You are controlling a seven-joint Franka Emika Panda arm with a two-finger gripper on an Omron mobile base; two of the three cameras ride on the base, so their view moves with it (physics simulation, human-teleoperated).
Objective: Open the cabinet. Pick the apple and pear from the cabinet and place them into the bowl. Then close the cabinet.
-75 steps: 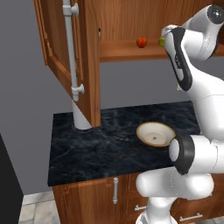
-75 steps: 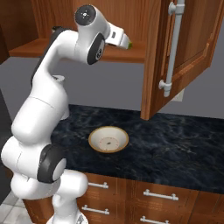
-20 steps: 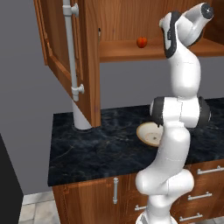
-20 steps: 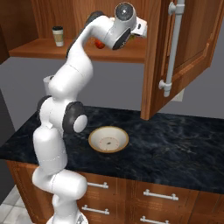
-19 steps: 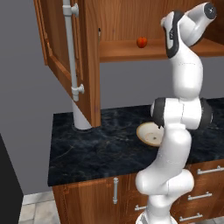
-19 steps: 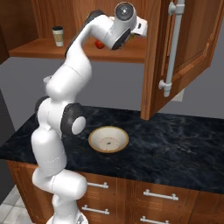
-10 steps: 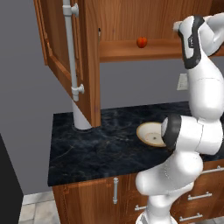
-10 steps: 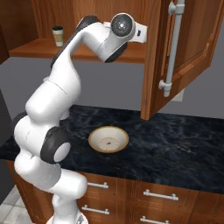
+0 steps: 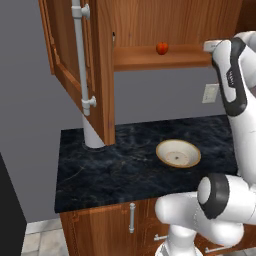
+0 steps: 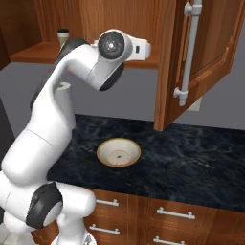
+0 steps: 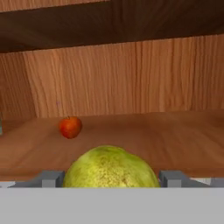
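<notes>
Pincer (image 11: pixel 111 175) first, in the hand view: its two grey tips stand wide apart at five and seven o'clock, one either side of the roundish yellow-green speckled pear (image 11: pixel 109 168). The pear fills the gap between them at six o'clock. The tips press on it rather than merely flank it, so I call the grip firm. The small round red apple (image 11: pixel 70 127) sits on the wooden shelf at ten o'clock from the pear, farther back, well apart from it, near the cabinet's back wall. The pear's stem end is not visible and it looks nearly round, so no long axis can be named.

Left base view: the large reddish-brown wooden wall cabinet (image 9: pixel 102 75) is open, its door with the long silver bar handle (image 9: pixel 82 55) swung out at nine o'clock. The apple rests on the shelf at twelve o'clock. The white arm reaches up at three o'clock to the shelf edge. The shallow tan-rimmed cream bowl (image 9: pixel 178 153) lies on the black marble desk (image 9: pixel 110 170) below, at five o'clock from the apple.

Right base view: the arm arches up to the shelf, the other door hangs open at two o'clock, and the bowl sits on the desk straight below the hand. As I judge it, the coming move turns on the pear held between the tips, and the bowl directly underneath.
</notes>
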